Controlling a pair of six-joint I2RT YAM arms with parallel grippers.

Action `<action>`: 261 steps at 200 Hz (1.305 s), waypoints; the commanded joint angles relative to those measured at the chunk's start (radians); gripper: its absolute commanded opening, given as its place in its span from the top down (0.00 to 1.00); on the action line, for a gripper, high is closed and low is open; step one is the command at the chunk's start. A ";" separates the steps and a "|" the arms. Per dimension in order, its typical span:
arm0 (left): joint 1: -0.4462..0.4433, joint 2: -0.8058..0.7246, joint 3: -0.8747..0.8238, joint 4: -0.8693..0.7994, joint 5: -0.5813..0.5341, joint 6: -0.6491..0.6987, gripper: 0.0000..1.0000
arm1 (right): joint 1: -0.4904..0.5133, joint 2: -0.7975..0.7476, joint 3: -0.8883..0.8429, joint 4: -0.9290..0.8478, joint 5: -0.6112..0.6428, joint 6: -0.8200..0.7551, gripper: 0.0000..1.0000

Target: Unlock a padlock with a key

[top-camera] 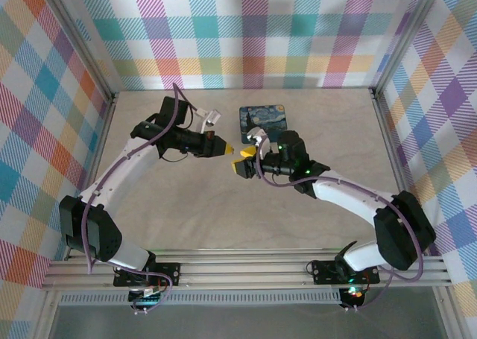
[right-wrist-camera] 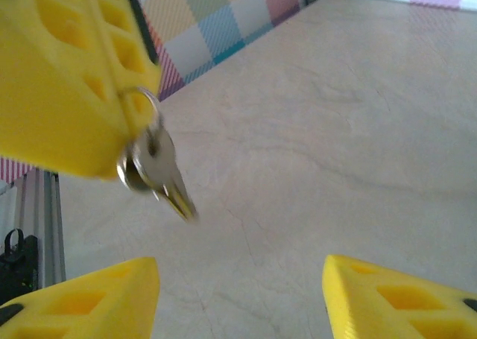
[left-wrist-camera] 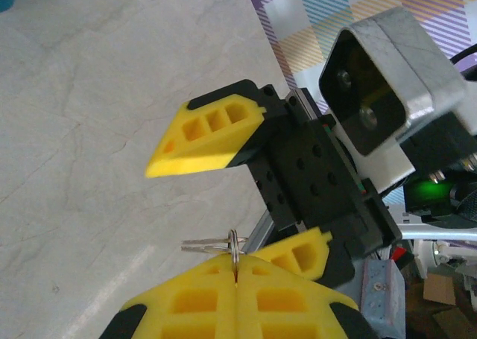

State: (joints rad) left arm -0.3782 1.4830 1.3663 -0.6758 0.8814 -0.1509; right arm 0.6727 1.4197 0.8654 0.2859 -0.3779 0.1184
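Top external shows me both arms with their tips near each other at mid-table, close to the dark blue-green night-sky tin (top-camera: 262,121). My right pincer (right-wrist-camera: 238,298) has its jaws apart and faces my left pincer (left-wrist-camera: 237,272), which is clamped on the wire ring of a small silvery key (right-wrist-camera: 165,176) that dangles free.

I judge this a hand-over or regrip before insertion. Next, the right jaws must close squarely on the key's head without setting it swinging.

I cannot place the small blue padlock; a bluish block (left-wrist-camera: 376,290) just behind the right pincer may be it.

Pastel plaid walls (top-camera: 246,33) enclose the pale marbled table (top-camera: 223,220).
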 commanded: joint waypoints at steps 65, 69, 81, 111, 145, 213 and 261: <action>-0.016 -0.015 0.042 -0.048 0.007 -0.013 1.00 | 0.017 0.061 0.063 0.119 -0.051 -0.121 0.76; -0.016 -0.012 0.042 -0.047 0.007 -0.013 1.00 | 0.018 0.062 0.063 0.118 -0.055 -0.124 0.79; -0.016 -0.013 0.042 -0.048 0.004 -0.013 1.00 | 0.020 0.059 0.064 0.110 -0.061 -0.138 0.87; -0.016 -0.009 0.045 -0.045 -0.011 -0.013 1.00 | 0.021 0.043 0.076 0.043 -0.076 -0.170 1.00; -0.013 -0.027 0.030 -0.014 -0.025 0.010 0.95 | 0.019 0.016 0.124 -0.125 -0.119 -0.196 1.00; 0.003 -0.102 0.004 0.020 -0.108 0.114 0.55 | 0.013 0.003 0.234 -0.489 -0.060 -0.299 1.00; -0.013 -0.247 -0.203 0.309 -0.024 0.222 0.49 | 0.005 0.039 0.371 -0.780 -0.137 -0.421 1.00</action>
State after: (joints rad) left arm -0.3775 1.2980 1.2552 -0.5446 0.7963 -0.0353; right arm 0.6807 1.4483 1.1683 -0.2955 -0.4610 -0.2001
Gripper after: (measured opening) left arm 0.503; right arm 0.057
